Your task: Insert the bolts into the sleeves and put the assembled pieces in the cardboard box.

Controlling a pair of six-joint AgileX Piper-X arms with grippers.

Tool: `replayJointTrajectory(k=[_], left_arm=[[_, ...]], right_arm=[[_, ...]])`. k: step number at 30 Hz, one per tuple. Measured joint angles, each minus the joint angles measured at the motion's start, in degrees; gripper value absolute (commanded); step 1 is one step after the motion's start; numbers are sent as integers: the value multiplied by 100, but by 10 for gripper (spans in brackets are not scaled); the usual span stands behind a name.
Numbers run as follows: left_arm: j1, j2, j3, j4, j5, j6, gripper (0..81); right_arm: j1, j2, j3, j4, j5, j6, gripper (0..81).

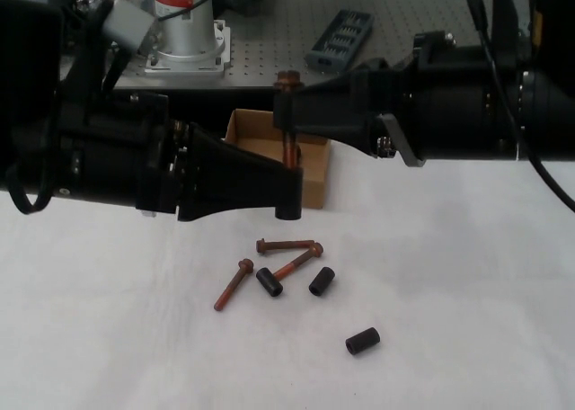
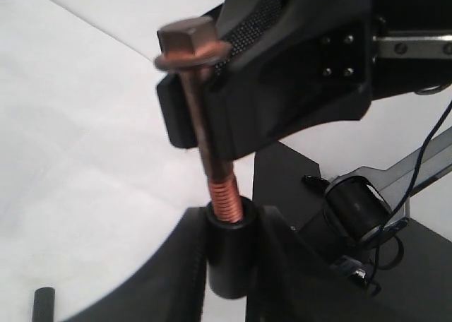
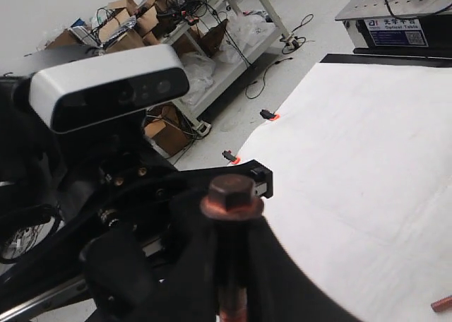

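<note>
A white cloth (image 1: 467,293) is spread over the bench. Beyond it, at 12 o'clock, a perforated metal table (image 1: 269,32) is seen carrying a silver cylindrical mount (image 1: 184,19) and a blue-grey ribbed tray (image 1: 340,40). An open cardboard box (image 1: 260,133) is set at the far edge of the cloth. At 6 o'clock from the box, three loose bolts (image 1: 286,245) and two black sleeves (image 1: 269,282) are scattered close together. A third sleeve (image 1: 363,341) is left apart from them at 5 o'clock.

The left gripper (image 1: 288,205) is clenched on an upright sleeve (image 2: 229,255), held just at the 6 o'clock side of the box. The right gripper (image 1: 287,113) is closed around the shank of a copper-coloured bolt (image 2: 201,124), which is held head up directly above that sleeve.

In the left wrist view the bolt's threaded tip is seen standing in the mouth of the upright sleeve, with most of the shank outside it. This joint cannot be made out in the high view. In the right wrist view the bolt's flanged hexagonal head is seen from above, with a grey camera (image 3: 106,85) mounted on the left arm behind it. The room beside the bench is also shown there: shelving with cardboard cartons (image 3: 141,11) and cables on the floor (image 3: 282,46)
</note>
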Motion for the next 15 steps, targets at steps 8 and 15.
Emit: replayJointTrajectory(k=[8,15], left_arm=[[0,0,0,0,-203,0,6],[-11,0,0,0,-313,0,6]], right_arm=[[19,0,0,7,196,22,29],[19,0,0,30,147,-206,29]])
